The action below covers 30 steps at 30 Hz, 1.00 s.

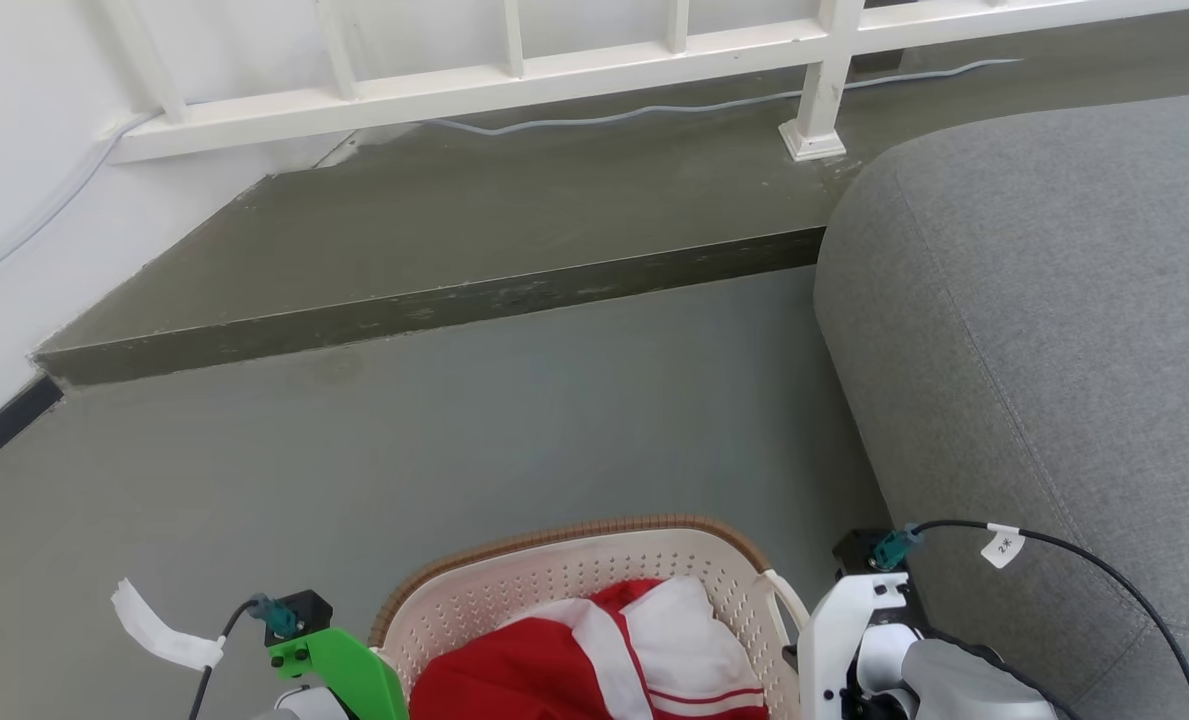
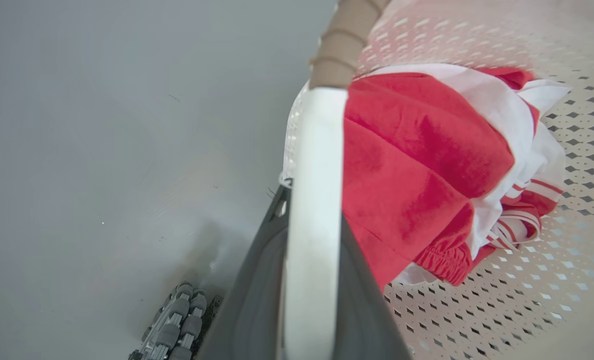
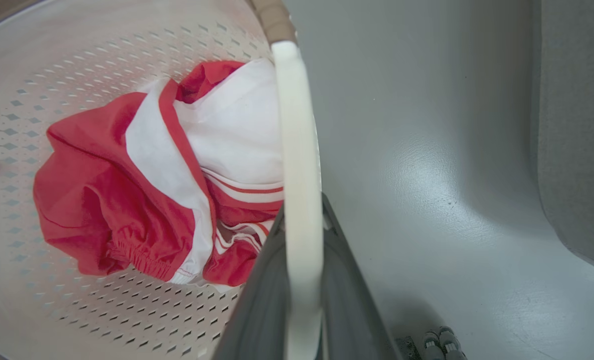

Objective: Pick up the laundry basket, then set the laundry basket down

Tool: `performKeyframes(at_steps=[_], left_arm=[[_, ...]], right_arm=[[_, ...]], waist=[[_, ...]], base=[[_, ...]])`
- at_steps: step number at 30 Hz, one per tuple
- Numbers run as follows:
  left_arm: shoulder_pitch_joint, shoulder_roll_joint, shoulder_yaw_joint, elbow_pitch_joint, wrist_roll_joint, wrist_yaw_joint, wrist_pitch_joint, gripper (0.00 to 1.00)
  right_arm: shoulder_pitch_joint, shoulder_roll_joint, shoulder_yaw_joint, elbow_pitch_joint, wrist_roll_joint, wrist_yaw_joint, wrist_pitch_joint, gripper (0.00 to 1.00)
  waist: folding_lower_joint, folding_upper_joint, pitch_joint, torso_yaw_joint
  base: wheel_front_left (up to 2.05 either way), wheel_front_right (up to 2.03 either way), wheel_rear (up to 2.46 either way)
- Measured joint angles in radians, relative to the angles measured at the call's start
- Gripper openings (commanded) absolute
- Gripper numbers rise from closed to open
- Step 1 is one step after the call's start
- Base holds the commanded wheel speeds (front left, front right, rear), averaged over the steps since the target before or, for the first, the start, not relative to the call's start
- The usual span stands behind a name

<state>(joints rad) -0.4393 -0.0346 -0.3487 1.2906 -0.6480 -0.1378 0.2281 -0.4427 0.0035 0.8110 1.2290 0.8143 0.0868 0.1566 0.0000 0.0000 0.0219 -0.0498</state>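
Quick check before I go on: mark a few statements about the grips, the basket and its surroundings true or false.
1. The left gripper holds the left handle, and the right gripper the right handle, of the laundry basket. True.
2. The laundry basket is empty. False: red-and-white clothing lies inside.
3. A grey sofa stands on the robot's right. True.
4. The basket rests on the sofa. False: it is beside it, over the grey floor.

Bare floor (image 1: 454,450) ahead and left of the laundry basket (image 1: 554,580); sofa (image 1: 1034,350) near right, step (image 1: 424,305) beyond.
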Motion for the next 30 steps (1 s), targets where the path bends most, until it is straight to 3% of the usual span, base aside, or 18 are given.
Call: performKeyframes(at_steps=[30], left_arm=[[0.01,0.002,-0.032,-0.012,-0.038,0.004,0.028,0.0]], right_arm=[[0.0,-0.001,0.01,0.006,0.023,-0.004,0.012,0.0]], waist=[[0.0,0.0,-0.007,0.006]], base=[[0.0,0.0,0.0]])
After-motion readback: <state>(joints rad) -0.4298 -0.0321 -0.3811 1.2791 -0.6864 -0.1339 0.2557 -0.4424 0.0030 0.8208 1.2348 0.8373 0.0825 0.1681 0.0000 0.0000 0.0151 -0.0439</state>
